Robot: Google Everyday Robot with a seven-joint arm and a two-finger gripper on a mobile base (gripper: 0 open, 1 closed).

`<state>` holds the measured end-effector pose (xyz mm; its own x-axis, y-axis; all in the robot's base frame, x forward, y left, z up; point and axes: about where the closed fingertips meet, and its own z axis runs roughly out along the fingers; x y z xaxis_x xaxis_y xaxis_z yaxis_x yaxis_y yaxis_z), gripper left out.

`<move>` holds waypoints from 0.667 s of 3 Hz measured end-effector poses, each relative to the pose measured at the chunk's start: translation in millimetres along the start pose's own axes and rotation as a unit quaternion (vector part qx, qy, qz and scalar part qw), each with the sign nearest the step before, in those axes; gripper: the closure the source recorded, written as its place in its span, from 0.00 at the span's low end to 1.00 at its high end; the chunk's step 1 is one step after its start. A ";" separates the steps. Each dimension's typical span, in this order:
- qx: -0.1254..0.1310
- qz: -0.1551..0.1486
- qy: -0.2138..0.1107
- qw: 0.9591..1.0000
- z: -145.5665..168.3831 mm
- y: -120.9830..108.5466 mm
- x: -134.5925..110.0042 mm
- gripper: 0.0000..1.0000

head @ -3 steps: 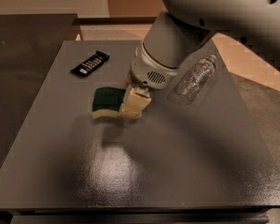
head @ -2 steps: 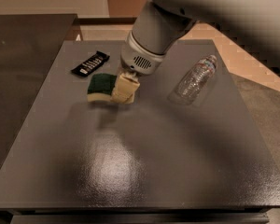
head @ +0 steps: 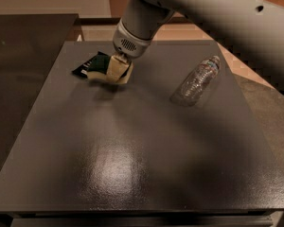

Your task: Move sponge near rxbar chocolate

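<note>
The sponge (head: 98,67), dark green on top with pale yellow foam below, hangs in my gripper (head: 117,71) a little above the grey table (head: 132,155) at its far left. The gripper's pale fingers (head: 114,70) are shut on the sponge's right side. The rxbar chocolate (head: 82,69), a flat black bar, lies on the table just left of and behind the sponge, and the sponge partly covers it. The arm reaches in from the upper right.
A clear plastic water bottle (head: 199,79) lies on its side at the table's right. A dark counter (head: 23,46) stands to the left of the table. The table's far edge runs just behind the bar.
My gripper has carried the sponge left and toward the far edge, from near the table's middle to right beside the black bar. The bottle has not moved.
</note>
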<state>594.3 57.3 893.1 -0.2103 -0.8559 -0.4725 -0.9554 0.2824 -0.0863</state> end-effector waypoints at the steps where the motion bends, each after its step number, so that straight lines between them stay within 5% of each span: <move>1: 0.008 0.026 0.006 1.000 18.3 -31.0 -3.2 0.83; 2: 0.013 0.046 0.013 0.999 35.7 -49.7 -1.0 0.60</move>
<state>649.4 59.6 866.6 -0.3019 -0.8371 -0.4561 -0.9265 0.3704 -0.0665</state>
